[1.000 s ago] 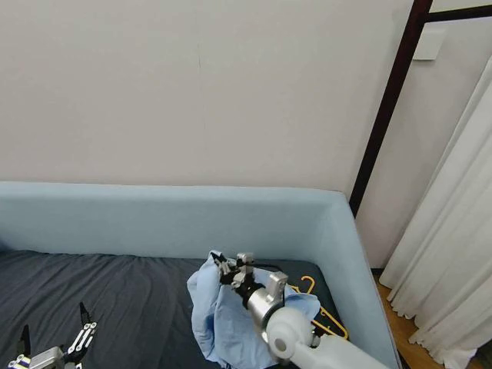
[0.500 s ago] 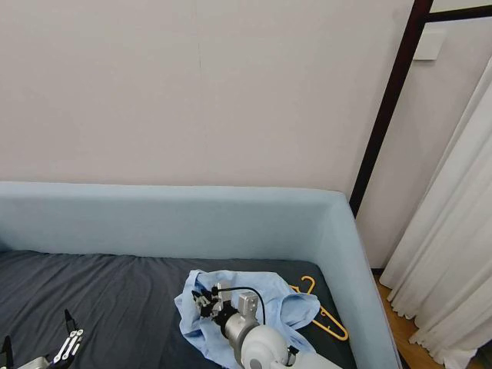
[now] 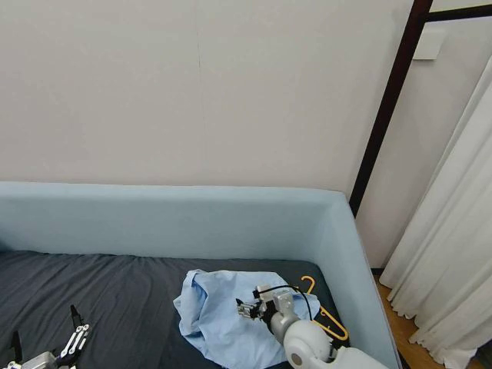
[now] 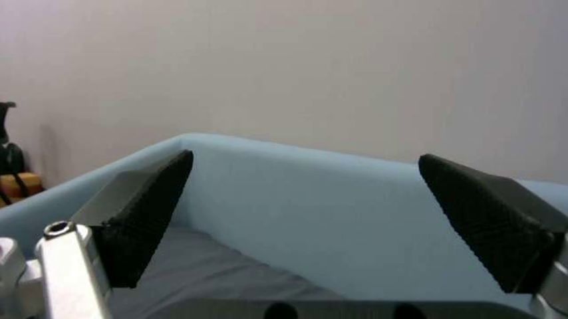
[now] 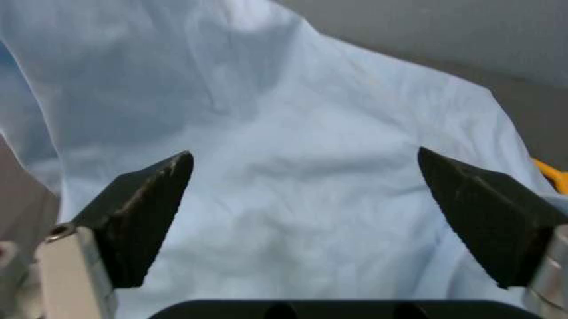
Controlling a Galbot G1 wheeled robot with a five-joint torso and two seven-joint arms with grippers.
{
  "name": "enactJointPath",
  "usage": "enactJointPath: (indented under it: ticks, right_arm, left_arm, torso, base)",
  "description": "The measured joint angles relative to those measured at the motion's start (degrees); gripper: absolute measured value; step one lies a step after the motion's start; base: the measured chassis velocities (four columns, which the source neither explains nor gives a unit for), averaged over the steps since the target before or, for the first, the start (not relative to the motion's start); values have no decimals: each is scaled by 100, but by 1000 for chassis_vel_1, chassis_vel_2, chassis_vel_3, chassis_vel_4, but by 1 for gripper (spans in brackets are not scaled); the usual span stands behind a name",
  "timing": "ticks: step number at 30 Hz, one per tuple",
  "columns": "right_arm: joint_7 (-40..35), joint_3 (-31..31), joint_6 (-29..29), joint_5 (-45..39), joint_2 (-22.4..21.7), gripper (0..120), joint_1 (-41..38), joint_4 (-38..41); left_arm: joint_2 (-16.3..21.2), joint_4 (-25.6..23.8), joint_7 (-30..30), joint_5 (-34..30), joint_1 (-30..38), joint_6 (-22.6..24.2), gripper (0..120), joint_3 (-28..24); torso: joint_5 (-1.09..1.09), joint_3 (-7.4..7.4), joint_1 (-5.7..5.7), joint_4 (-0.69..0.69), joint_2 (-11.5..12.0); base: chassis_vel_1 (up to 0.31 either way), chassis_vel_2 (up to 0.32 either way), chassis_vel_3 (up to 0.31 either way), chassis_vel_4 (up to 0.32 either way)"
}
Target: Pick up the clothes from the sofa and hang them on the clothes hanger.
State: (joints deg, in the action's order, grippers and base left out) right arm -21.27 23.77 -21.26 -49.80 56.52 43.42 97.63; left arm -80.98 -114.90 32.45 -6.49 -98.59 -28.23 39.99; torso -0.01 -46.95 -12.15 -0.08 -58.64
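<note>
A light blue shirt (image 3: 219, 317) lies crumpled on the sofa's dark seat (image 3: 115, 296), near its right end. My right gripper (image 3: 247, 307) hovers just over the shirt's right half, pointing left, fingers open with nothing between them. In the right wrist view the open gripper (image 5: 310, 219) looks at a slant down on the shirt (image 5: 293, 146), and a bit of orange hanger (image 5: 554, 175) shows at the edge. The orange hanger (image 3: 329, 321) rests partly under the shirt by the sofa's right arm. My left gripper (image 3: 46, 347) is raised at the front left, open over bare seat.
The pale blue sofa backrest (image 3: 169, 219) runs behind the seat, and its right arm (image 3: 354, 277) closes the end. A dark vertical pole (image 3: 388, 100) stands against the wall beyond it. White curtains (image 3: 453, 254) hang at the far right.
One second ago my right gripper held the shirt bunched up above the seat. It then dropped left and low, and now sits further right, open, with the shirt spread on the seat.
</note>
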Motion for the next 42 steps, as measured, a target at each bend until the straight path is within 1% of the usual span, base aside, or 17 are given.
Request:
enactJointPath:
  ticks: [2,5,8,15,18,19,22,24,25,28,29,30,33,34,38,39,42]
  right_arm:
    - [407,-107,-39,451,-171,100,183,-131]
    - [536,-187,-189,743,-241,100,300,-255]
    - [404,-312,-588,873,-277,100,535,-332]
    - [53,-415,-1005,1008,-154,100,731,-474]
    - [-125,-452,-1323,1021,-113,94,817,-470]
    - [-125,-452,-1323,1021,-113,94,817,-470]
    - [-187,-516,-1450,1063,-56,80,874,-522]
    - [-182,-550,-1473,1052,-45,74,899,-527]
    - [-182,-550,-1473,1052,-45,74,899,-527]
    - [-122,-583,-1480,1038,-46,60,946,-500]
    - [-102,-594,-1480,1038,-46,53,961,-488]
    - [-102,-594,-1480,1038,-46,53,961,-488]
    - [-64,-626,-1480,1057,-45,42,1005,-479]
    - [-64,-626,-1480,1057,-45,42,1005,-479]
    - [-34,-677,-1465,1083,-71,22,1053,-466]
    - [-34,-677,-1465,1083,-71,22,1053,-466]
    - [-29,-722,-1414,1000,-94,9,1072,-422]
  left_arm:
    - [14,-29,-80,-21,21,2,100,-36]
    - [15,-34,-101,-20,34,18,100,-81]
    - [22,-20,-103,-16,62,40,100,-127]
    - [39,41,-71,-13,68,34,100,-128]
    - [41,48,-33,-9,55,3,100,-120]
    - [41,48,-33,-9,55,3,100,-120]
    - [53,60,16,-3,22,-45,100,-92]
    - [68,67,32,-3,6,-67,100,-70]
    - [68,67,32,-3,6,-67,100,-70]
    - [87,69,48,-2,1,-77,100,-51]
    - [89,69,49,-2,6,-77,100,-51]
    - [89,69,49,-2,6,-77,100,-51]
    - [91,68,51,-2,18,-78,100,-68]
    - [91,68,51,-2,18,-78,100,-68]
    - [93,84,60,-1,41,-77,100,-92]
    - [93,84,60,-1,41,-77,100,-92]
    - [108,92,67,-1,43,-77,100,-110]
  torso:
    - [0,0,0,0,0]
    - [-1,0,0,0,0]
    - [-1,0,0,0,0]
    - [-1,0,0,1,0]
    - [-2,0,0,1,0]
    - [-2,0,0,1,0]
    - [-2,0,0,1,0]
    - [-2,0,0,1,0]
    - [-2,0,0,1,0]
    - [-2,0,0,1,0]
    - [-2,0,0,1,0]
    - [-2,0,0,1,0]
    - [-2,0,0,1,0]
    - [-2,0,0,1,0]
    - [-2,0,0,1,0]
    - [-2,0,0,1,0]
    - [-3,0,-1,1,-1]
  base:
    - [0,0,0,0]
    - [0,0,0,0]
    - [0,0,0,0]
    - [0,0,0,0]
    - [0,0,0,0]
    - [0,0,0,0]
    - [0,0,0,0]
    - [0,0,0,0]
    - [0,0,0,0]
    - [0,0,0,0]
    - [0,0,0,0]
    - [0,0,0,0]
    - [0,0,0,0]
    - [0,0,0,0]
    - [0,0,0,0]
    - [0,0,0,0]
    - [0,0,0,0]
